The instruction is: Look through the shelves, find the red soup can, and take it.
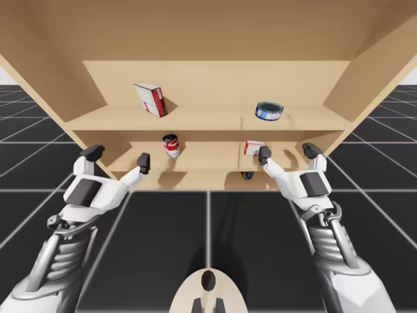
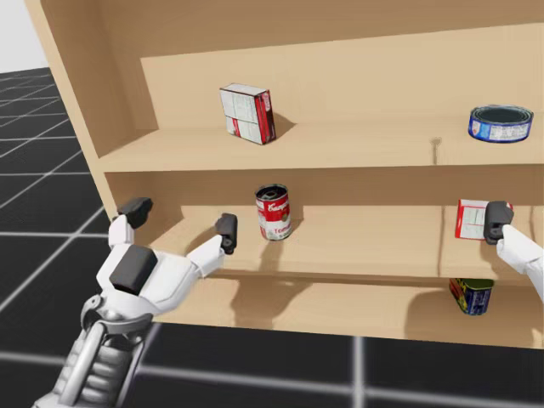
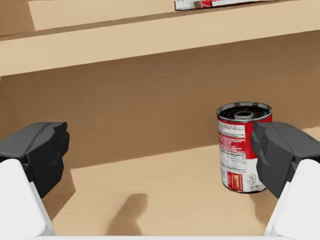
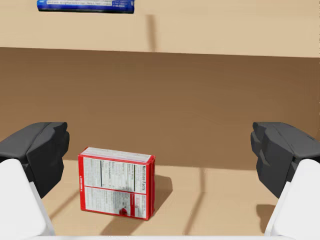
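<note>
The red soup can (image 1: 171, 145) (image 2: 273, 212) stands upright on the middle shelf (image 1: 208, 160), towards its left half. My left gripper (image 1: 118, 157) (image 2: 180, 218) is open just in front of that shelf's edge, a little to the left of the can. In the left wrist view the soup can (image 3: 242, 146) stands ahead of the left gripper (image 3: 160, 155), partly behind one finger (image 3: 280, 155), untouched. My right gripper (image 1: 288, 152) (image 4: 160, 155) is open further right, with a small red box (image 4: 117, 182) (image 1: 253, 147) ahead of it.
On the upper shelf stand a tilted red-and-white box (image 1: 150, 99) (image 2: 247, 113) and a flat blue can (image 1: 269, 110) (image 2: 501, 122). A dark blue can (image 2: 471, 295) sits on the lowest shelf, under the red box. Thin shadows fall on the middle shelf at the right.
</note>
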Action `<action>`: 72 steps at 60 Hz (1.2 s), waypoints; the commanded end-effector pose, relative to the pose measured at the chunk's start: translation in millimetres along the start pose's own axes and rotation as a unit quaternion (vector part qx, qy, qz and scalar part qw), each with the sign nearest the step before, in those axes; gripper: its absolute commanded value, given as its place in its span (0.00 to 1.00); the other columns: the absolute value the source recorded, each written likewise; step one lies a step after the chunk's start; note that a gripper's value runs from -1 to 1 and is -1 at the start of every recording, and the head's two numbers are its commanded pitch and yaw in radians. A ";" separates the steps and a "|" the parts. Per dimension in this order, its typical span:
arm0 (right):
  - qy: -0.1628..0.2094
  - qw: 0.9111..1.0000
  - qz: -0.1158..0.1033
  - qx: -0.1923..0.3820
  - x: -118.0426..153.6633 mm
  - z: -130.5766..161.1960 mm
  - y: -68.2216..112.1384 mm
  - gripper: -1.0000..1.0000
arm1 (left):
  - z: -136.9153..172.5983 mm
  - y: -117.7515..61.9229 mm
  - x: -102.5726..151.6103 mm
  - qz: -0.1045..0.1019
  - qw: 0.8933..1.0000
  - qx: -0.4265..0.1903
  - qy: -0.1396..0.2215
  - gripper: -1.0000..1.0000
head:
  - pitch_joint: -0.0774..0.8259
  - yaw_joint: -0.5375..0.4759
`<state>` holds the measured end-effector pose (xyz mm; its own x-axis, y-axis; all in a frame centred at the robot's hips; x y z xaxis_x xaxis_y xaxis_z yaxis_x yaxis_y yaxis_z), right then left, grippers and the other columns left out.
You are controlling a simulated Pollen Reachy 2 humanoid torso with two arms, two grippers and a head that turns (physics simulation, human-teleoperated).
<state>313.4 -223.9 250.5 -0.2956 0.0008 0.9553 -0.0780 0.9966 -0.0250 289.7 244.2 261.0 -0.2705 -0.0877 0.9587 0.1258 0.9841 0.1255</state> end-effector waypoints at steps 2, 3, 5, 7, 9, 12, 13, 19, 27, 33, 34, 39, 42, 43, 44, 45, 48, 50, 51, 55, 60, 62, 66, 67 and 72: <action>0.001 1.000 -0.002 -0.004 -1.0 0.3 1.0 0.00 | 8.1 -22.9 19.7 0.042 0.997 -0.046 0.052 0.00 | 0.50 0.74; 0.001 1.000 -0.002 -0.004 -1.0 0.2 1.0 0.00 | 7.2 -24.4 20.2 0.045 0.996 -0.052 0.053 0.00 | 0.51 0.74; 0.001 1.000 -0.002 -0.005 -1.1 0.2 1.0 0.00 | 3.2 -30.0 21.0 0.060 0.994 -0.063 0.061 0.00 | 0.51 0.75; 0.001 1.000 -0.001 -0.005 -1.1 0.2 1.0 0.00 | 0.3 -32.8 20.7 0.065 0.994 -0.065 0.062 0.00 | 0.51 0.75; 0.001 1.000 -0.002 -0.005 -1.2 0.1 1.0 0.00 | -6.0 -38.7 19.1 0.072 0.993 -0.070 0.068 0.00 | 0.50 0.75; 0.001 1.000 -0.002 -0.004 -1.4 0.0 0.5 0.00 | -13.7 -44.2 16.9 0.076 0.992 -0.071 0.075 0.00 | 0.50 0.75; 0.001 1.000 -0.002 -0.005 -1.2 0.0 0.4 0.00 | -17.7 -46.8 15.7 0.082 0.991 -0.072 0.079 0.00 | 0.50 0.75; -0.001 1.000 -0.002 -0.005 -1.2 -0.3 -0.5 0.00 | -33.8 -55.7 9.5 0.090 0.989 -0.071 0.095 0.00 | 0.51 0.76; -0.003 1.000 -0.004 -0.006 -0.7 -0.6 -1.8 0.00 | -58.5 -66.9 -1.1 0.097 0.987 -0.061 0.115 0.00 | 0.51 0.75; -0.004 1.000 -0.004 -0.008 -0.3 -0.6 -2.6 0.00 | -77.8 -75.9 -12.2 0.093 0.986 -0.046 0.127 0.00 | 0.51 0.76; -0.004 1.000 -0.004 -0.008 -0.3 -0.6 -2.7 0.00 | -79.7 -76.8 -13.3 0.092 0.986 -0.044 0.129 0.00 | 0.51 0.76; -0.005 1.000 -0.005 -0.009 0.0 -0.6 -3.6 0.00 | -90.7 -82.7 -19.8 0.097 0.985 -0.035 0.138 0.00 | 0.51 0.76; -0.006 1.000 -0.004 -0.010 0.4 -0.4 -4.3 0.00 | -98.0 -86.2 -23.7 0.099 0.984 -0.027 0.144 0.00 | 0.51 0.76; -0.006 1.000 -0.004 -0.011 0.5 -0.3 -4.5 0.00 | -100.6 -87.6 -25.1 0.099 0.984 -0.023 0.145 0.00 | 0.52 0.76; -0.007 1.000 -0.004 -0.011 0.6 -0.2 -4.6 0.00 | -103.2 -88.9 -26.9 0.098 0.984 -0.020 0.146 0.00 | 0.52 0.76; -0.007 1.000 -0.004 -0.011 0.7 -0.2 -4.7 0.00 | -104.4 -89.6 -27.8 0.098 0.984 -0.019 0.147 0.00 | 0.52 0.76; -0.007 1.000 -0.005 -0.011 0.8 -0.2 -5.0 0.00 | -109.7 -93.2 -32.5 0.100 0.983 -0.014 0.153 0.00 | 0.52 0.76; -0.008 1.000 -0.003 -0.012 0.8 -0.2 -5.2 0.00 | -113.4 -95.7 -36.4 0.098 0.983 -0.010 0.157 0.00 | 0.52 0.76; -0.008 1.000 -0.003 -0.012 0.7 -0.3 -5.3 0.00 | -114.3 -96.1 -37.3 0.100 0.982 -0.009 0.158 0.00 | 0.52 0.76; -0.009 1.000 -0.005 -0.012 1.0 -0.5 -5.8 0.00 | -118.9 -98.5 -43.2 0.102 0.981 0.001 0.165 0.00 | 0.52 0.76; -0.009 1.000 -0.005 -0.013 1.1 -0.4 -6.6 0.00 | -121.6 -102.4 -48.7 0.106 0.980 0.007 0.170 0.00 | 0.52 0.76; -0.009 1.000 -0.006 -0.013 1.1 -0.4 -6.8 0.00 | -121.8 -103.3 -49.1 0.106 0.980 0.007 0.170 0.00 | 0.52 0.76; -0.009 1.000 -0.006 -0.013 1.0 -0.5 -7.1 0.00 | -121.8 -106.2 -50.1 0.103 0.980 0.008 0.169 0.09 | 0.52 0.76; -0.009 1.000 -0.006 -0.013 1.0 -0.6 -7.3 0.00 | -121.8 -107.4 -50.1 0.103 0.980 0.007 0.170 0.36 | 0.52 0.76; -0.009 1.000 -0.006 -0.013 0.6 -0.9 -7.7 0.00 | -121.9 -110.3 -50.3 0.100 0.981 0.005 0.168 0.95 | 0.53 0.76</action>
<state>314.4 -231.6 252.2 -0.3123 -0.0066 0.9500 -0.0568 0.9983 -0.0117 407.5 153.9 240.4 0.0601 -0.0035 0.9982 0.1043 0.9945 -0.0028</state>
